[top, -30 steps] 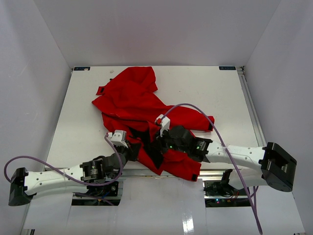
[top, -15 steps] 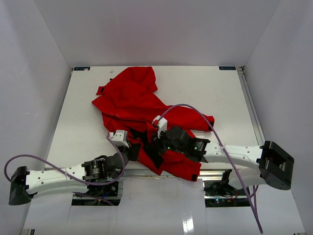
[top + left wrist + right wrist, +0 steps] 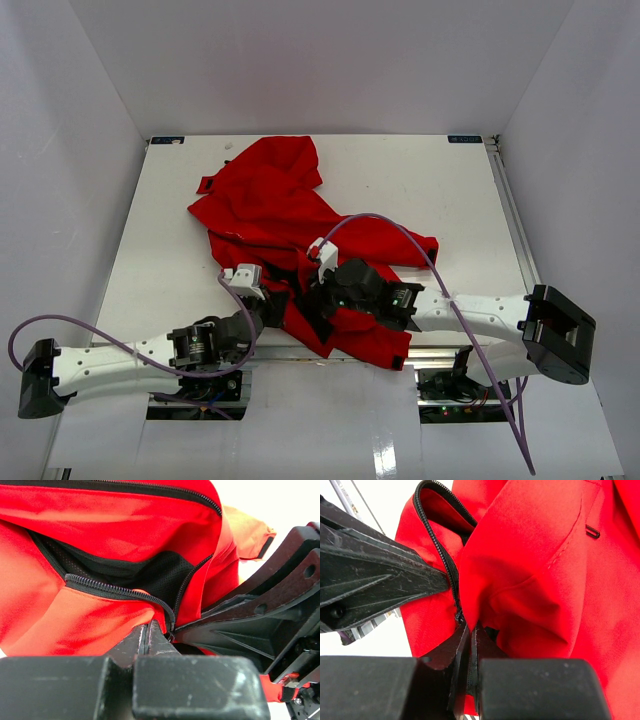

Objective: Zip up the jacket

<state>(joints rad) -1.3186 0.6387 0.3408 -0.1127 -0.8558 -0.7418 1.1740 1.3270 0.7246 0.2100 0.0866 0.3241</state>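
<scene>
The red jacket (image 3: 275, 205) lies crumpled on the white table, its lower part at the near edge. Its black lining (image 3: 145, 572) and dark zipper teeth (image 3: 115, 587) show in the left wrist view. My left gripper (image 3: 272, 300) is shut on the jacket's hem beside the zipper's lower end (image 3: 149, 627). My right gripper (image 3: 318, 295) is shut on the jacket's other front edge right at the zipper (image 3: 470, 630). The two grippers meet almost tip to tip at the zipper's bottom. The zipper (image 3: 447, 560) is open above them.
The white table (image 3: 450, 190) has walls on three sides. A metal rail (image 3: 515, 220) runs along the right edge. Purple cables (image 3: 440, 265) loop over both arms. A red sleeve (image 3: 410, 245) spreads to the right.
The right gripper has moved a little left, toward the left gripper, drawing the jacket's edge with it. The left arm has shifted only slightly.
</scene>
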